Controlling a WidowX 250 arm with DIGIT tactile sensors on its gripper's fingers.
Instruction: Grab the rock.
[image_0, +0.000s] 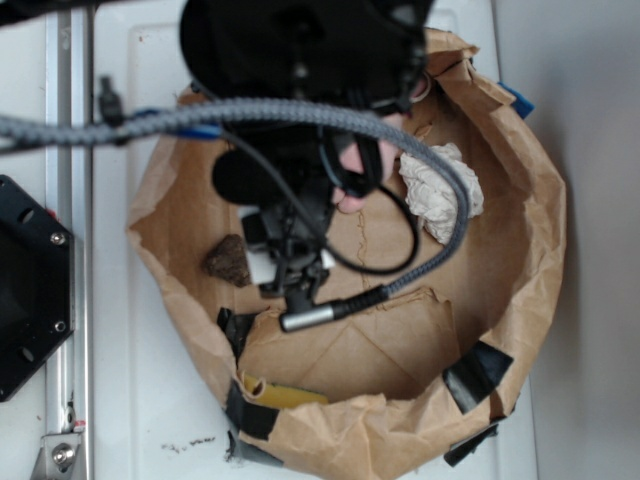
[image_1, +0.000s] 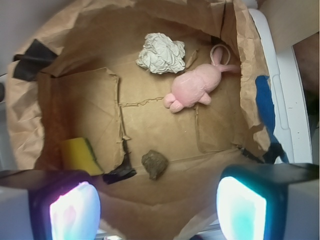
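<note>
My end effector (image_1: 157, 207) is wide open, holding nothing, poised above the rock (image_1: 154, 163) on the brown paper liner (image_1: 160, 125).

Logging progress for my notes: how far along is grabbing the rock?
Done: the pincer is over the paper-lined bin, its pads wide apart. In hand: lining up, with the rock lying free on the paper just ahead of the gap. Left: descend, close, lift. Pink plush and paper ball lie beyond.
</note>
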